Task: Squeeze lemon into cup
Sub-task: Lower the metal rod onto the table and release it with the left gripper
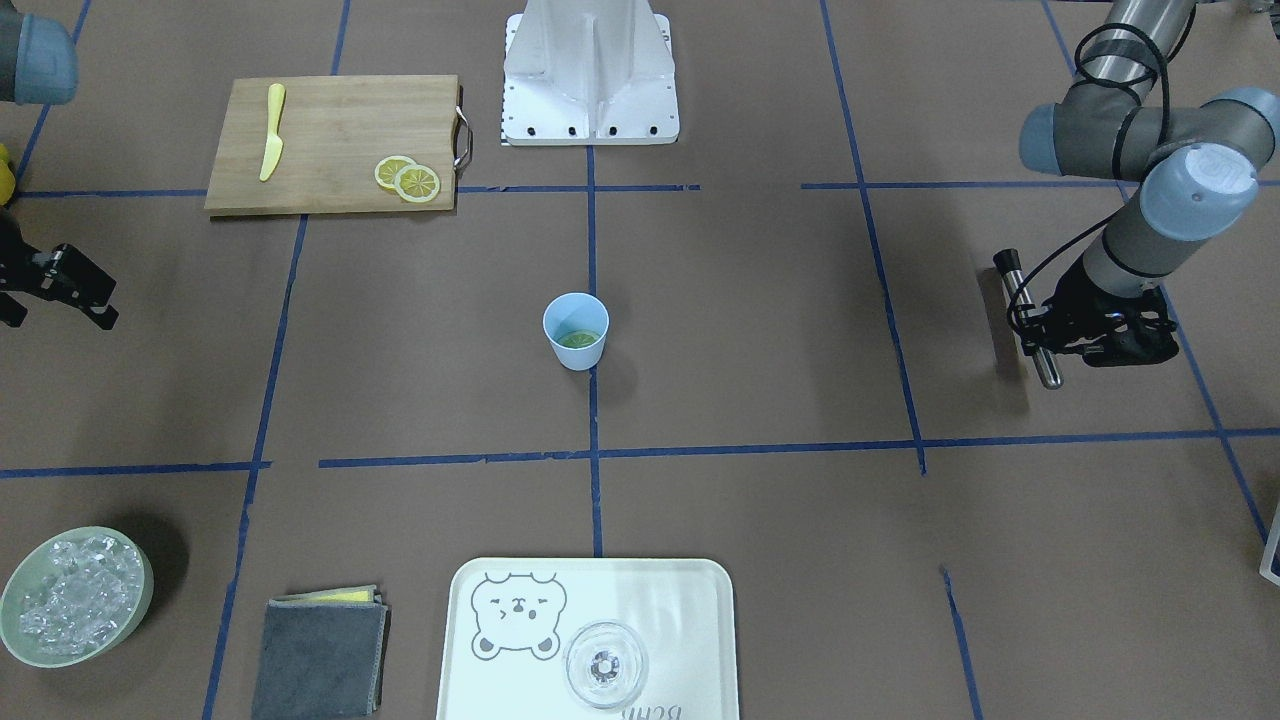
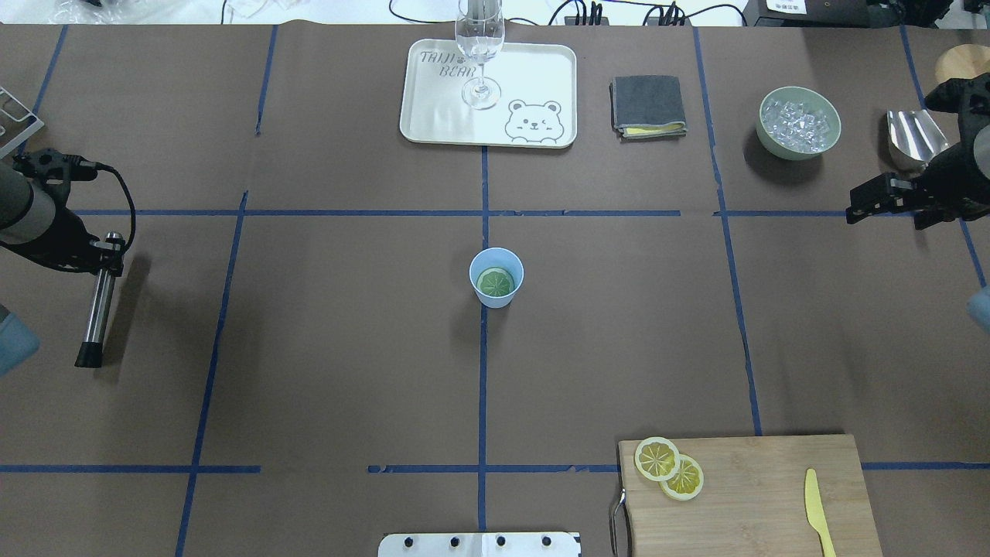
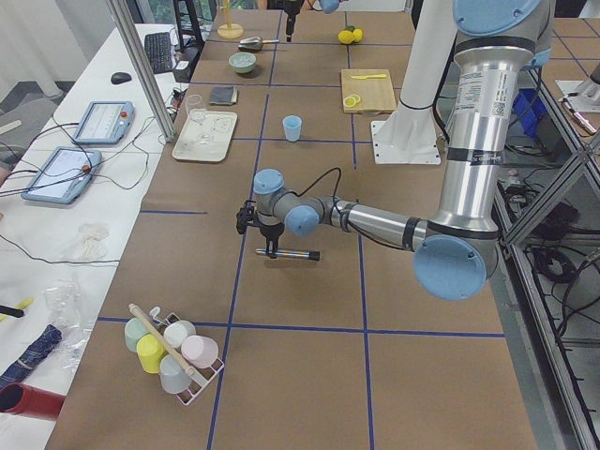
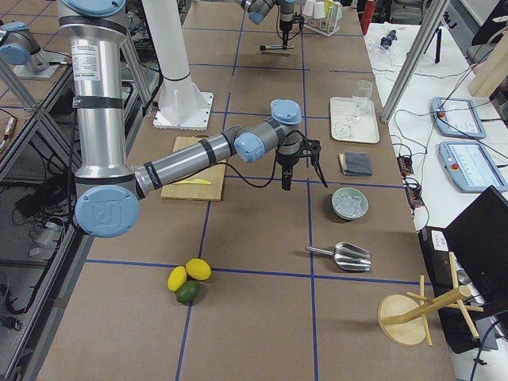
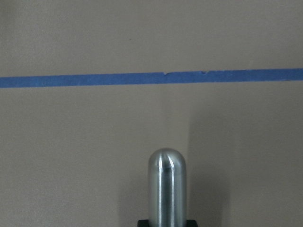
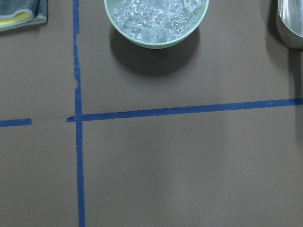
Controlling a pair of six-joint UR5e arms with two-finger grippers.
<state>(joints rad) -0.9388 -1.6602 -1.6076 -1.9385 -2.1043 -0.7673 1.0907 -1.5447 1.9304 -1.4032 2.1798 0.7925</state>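
You have a shiny round-ended steel rod [image 5: 165, 189] clamped in the left gripper [image 2: 108, 259]. The right gripper [image 2: 870, 203] hangs spread, empty. The thin round lemon slice [image 2: 495, 282] lies inside the small light-blue cup [image 2: 495, 302], centred on the brown table [image 2: 348, 348].

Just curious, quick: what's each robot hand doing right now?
Left gripper: closed, holding the metal rod.
Right gripper: open, holding nothing.

The left arm [image 3: 478, 112] and right arm [image 4: 95, 95] are silver tubes with light-blue joint caps. A black cable [image 2: 132, 209] runs to the black left gripper [image 2: 104, 259]. The white base [image 1: 590, 60] has dark screws [image 1: 572, 131].
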